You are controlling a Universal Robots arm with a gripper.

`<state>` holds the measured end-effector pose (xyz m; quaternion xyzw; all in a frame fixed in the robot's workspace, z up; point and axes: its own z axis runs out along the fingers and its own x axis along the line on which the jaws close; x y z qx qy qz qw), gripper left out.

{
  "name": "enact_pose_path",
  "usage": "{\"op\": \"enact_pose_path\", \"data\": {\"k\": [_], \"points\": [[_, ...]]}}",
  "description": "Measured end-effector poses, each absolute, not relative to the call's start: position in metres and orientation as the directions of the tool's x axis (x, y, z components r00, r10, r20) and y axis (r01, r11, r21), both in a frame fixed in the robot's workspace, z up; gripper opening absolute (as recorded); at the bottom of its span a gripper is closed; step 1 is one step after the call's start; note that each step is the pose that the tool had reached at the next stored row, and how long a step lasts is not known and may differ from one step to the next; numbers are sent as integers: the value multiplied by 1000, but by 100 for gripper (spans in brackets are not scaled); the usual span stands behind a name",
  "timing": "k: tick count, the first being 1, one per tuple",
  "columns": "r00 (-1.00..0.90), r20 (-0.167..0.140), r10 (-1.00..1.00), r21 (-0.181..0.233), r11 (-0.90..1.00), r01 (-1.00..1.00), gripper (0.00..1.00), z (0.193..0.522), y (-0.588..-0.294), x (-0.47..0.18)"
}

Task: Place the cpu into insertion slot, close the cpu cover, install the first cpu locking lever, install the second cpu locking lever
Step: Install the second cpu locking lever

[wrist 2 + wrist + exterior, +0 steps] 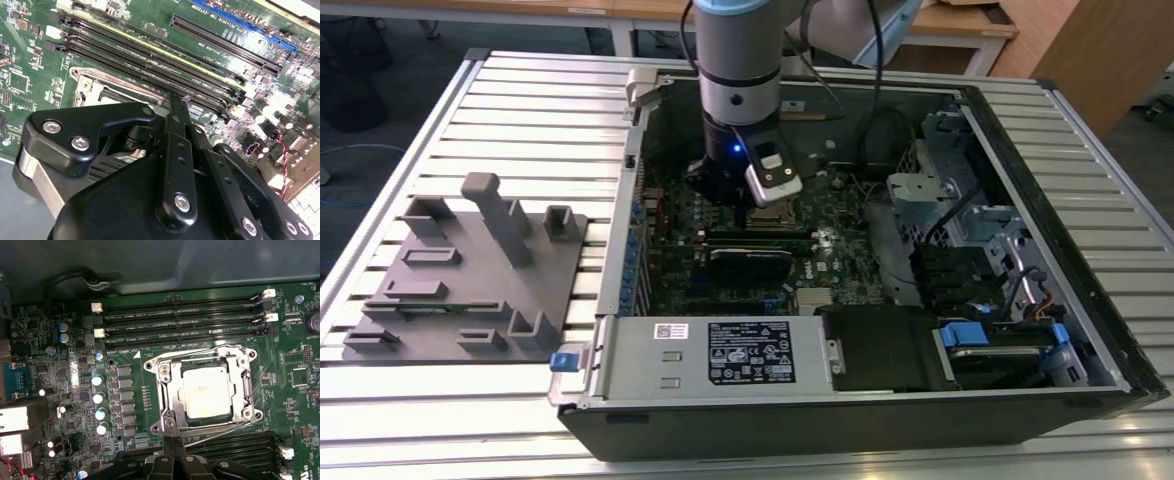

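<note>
Squarely seated, matte silvery cpu (206, 392), thin metal cpu cover (172, 385) framing it

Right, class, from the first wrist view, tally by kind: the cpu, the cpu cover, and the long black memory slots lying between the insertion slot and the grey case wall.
cpu: 1
cpu cover: 1
memory slots: 4
Total: 6

exterior view high, far; both wrist views near motherboard (75, 390)

Matt silvery-metal cpu (206, 391) – shiny metal cpu cover (170, 390).
</note>
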<state>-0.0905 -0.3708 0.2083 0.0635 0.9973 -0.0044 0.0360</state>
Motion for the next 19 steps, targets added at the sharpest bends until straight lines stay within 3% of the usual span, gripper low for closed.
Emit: {"op": "enact_pose_path", "data": {"k": [11,19], "points": [[-989,-72,126,-4,992,127,11,207,-373,-95],[-989,-69,128,22,992,127,11,205,-375,-99]]}}
